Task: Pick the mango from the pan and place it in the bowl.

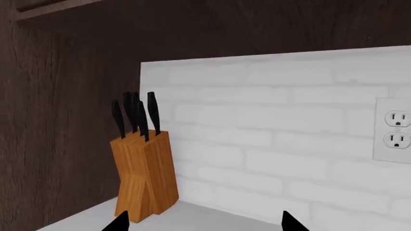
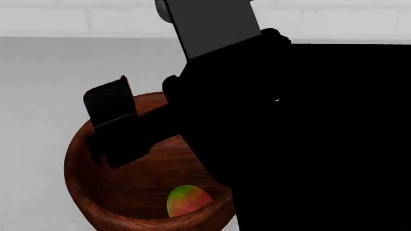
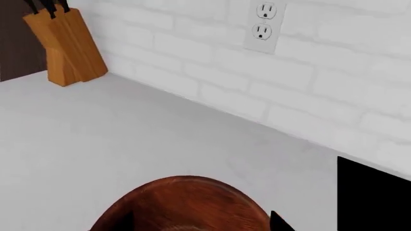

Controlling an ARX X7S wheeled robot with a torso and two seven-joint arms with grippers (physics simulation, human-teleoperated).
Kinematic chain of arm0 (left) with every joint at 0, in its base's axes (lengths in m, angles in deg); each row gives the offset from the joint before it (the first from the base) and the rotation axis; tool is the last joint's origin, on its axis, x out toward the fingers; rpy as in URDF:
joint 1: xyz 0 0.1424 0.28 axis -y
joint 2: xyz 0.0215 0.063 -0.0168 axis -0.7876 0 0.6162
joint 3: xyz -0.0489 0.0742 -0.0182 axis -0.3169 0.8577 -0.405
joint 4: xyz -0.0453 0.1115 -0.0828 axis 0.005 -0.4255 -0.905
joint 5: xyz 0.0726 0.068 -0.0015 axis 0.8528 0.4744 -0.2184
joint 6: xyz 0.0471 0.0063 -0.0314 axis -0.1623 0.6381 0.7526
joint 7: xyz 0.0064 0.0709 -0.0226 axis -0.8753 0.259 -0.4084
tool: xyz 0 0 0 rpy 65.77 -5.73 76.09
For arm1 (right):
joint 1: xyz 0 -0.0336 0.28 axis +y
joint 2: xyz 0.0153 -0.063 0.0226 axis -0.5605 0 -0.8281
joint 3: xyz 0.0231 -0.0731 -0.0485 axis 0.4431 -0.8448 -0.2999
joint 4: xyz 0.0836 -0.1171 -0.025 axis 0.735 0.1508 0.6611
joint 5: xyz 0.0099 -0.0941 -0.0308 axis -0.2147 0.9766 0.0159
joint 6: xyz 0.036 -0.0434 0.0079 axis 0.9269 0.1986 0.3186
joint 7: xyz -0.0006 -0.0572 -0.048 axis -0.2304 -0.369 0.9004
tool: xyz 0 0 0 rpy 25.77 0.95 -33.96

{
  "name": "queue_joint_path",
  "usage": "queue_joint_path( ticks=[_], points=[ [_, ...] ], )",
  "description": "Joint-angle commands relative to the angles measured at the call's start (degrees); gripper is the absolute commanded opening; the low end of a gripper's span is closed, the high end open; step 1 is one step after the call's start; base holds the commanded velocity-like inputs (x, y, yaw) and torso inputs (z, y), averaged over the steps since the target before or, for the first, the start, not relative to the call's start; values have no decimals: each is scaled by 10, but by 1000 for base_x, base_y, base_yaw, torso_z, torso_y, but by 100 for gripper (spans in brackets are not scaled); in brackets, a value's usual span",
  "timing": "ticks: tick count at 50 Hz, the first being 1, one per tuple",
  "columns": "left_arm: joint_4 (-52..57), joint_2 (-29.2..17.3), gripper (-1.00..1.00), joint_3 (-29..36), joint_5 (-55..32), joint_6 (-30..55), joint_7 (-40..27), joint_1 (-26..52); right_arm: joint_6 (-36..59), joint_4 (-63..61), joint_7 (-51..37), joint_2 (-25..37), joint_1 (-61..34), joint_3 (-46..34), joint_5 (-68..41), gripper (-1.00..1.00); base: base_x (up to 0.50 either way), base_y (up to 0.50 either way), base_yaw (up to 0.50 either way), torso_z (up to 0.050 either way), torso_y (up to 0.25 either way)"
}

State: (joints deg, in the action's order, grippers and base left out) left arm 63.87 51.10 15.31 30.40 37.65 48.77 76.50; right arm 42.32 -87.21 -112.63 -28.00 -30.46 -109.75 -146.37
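Note:
The mango (image 2: 187, 201), green with a red-orange blush, lies free inside the reddish-brown wooden bowl (image 2: 144, 180), near its front wall. My right gripper (image 2: 112, 125) hangs above the bowl's back half, open and holding nothing. In the right wrist view the bowl (image 3: 186, 202) fills the space below the right gripper (image 3: 202, 224), whose dark fingertips (image 3: 279, 224) stand wide apart; the mango does not show there. My left gripper (image 1: 205, 224) is open over bare counter, facing the wall. The pan is out of view.
A wooden knife block (image 1: 144, 171) with black handles stands in the corner beside a dark cabinet side (image 1: 51, 120). A white brick backsplash carries an outlet (image 3: 264, 24). A black surface (image 3: 372, 197) lies to the bowl's right. My dark right arm (image 2: 308, 144) blocks much of the head view.

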Motion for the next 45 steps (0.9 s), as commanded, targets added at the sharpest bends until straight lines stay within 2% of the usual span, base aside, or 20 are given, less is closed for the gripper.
queue_joint_path(
  ticks=[1, 9, 17, 33, 40, 45],
  points=[
    [32, 0, 100, -2, 15, 43, 15, 17, -34, -49, -38, 25, -51, 45, -40, 100, 0, 0, 0, 0, 0],
    [38, -2, 100, 6, 17, 52, 12, 20, -52, -93, -54, 69, -51, 78, -56, 100, 0, 0, 0, 0, 0],
    [28, 2, 100, 12, 15, 44, 7, 20, -76, -148, -58, 145, -18, 146, -57, 100, 0, 0, 0, 0, 0],
    [16, 14, 100, 42, 14, 39, -10, 27, -123, -241, 3, 289, 174, 352, -51, 100, 0, 0, 0, 0, 0],
    [2, 18, 100, 55, 11, 31, -17, 31, -122, -275, 25, 309, 291, 463, -45, 100, 0, 0, 0, 0, 0],
    [-5, 20, 100, 58, 9, 24, -21, 28, -122, -302, 20, 316, 339, 528, -60, 100, 0, 0, 0, 0, 0]
  ],
)
